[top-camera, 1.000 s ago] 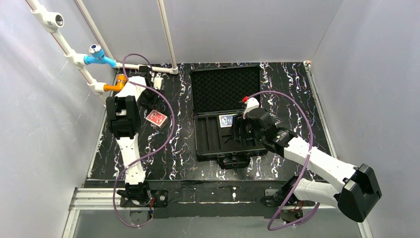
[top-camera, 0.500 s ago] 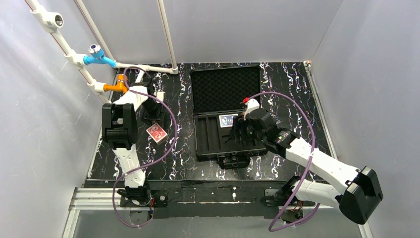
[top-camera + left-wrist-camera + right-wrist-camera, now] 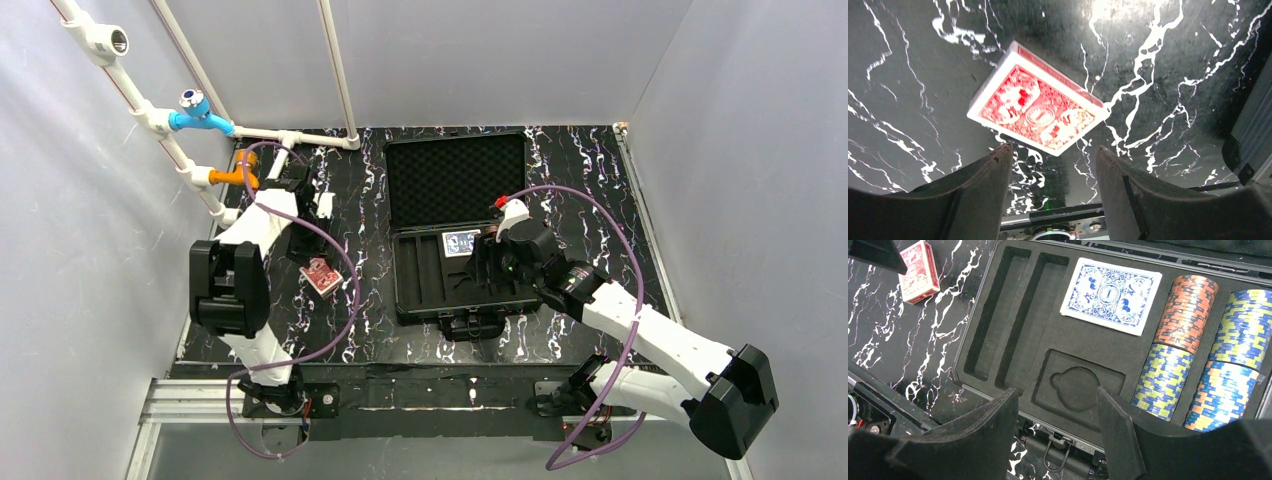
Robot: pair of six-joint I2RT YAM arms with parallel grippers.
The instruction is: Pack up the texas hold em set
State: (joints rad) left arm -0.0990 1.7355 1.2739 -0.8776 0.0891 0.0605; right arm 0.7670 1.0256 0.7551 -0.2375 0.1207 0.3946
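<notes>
Black, wedge-shaped left fingers (image 3: 980, 190) stand apart with nothing between them. Their tips hover just short of the red-backed card deck in its white-bordered box (image 3: 1040, 107). That deck lies flat on the black, white-veined marble-look surface (image 3: 913, 60), turned at an angle to the fingers. It is well apart from the black hard plastic briefcase (image 3: 400, 300).

Over the last second the deck has slid toward the near edge and turned a little. The left arm has swung round with it, its elbow folding back toward the base. The fingers have barely narrowed. My reading is that the deck was nudged or dragged, not lifted, so a proper grasp is still to come. The fingers will probably need to square up to the skewed box first.

Across the surface, the right fingers (image 3: 973, 425) are also spread and empty. They hang over the briefcase's slotted foam tray and have hardly shifted. In the tray the blue-backed card deck (image 3: 1111, 295) already lies in its recess. Four short rolls of striped poker chips (image 3: 1185, 312) fill the channels at the right. Two long slots (image 3: 995, 315) at the left are bare. The foam-lined lid (image 3: 455, 180) lies open behind, so packing looks more than half done, with the red deck and the lid remaining.
</notes>
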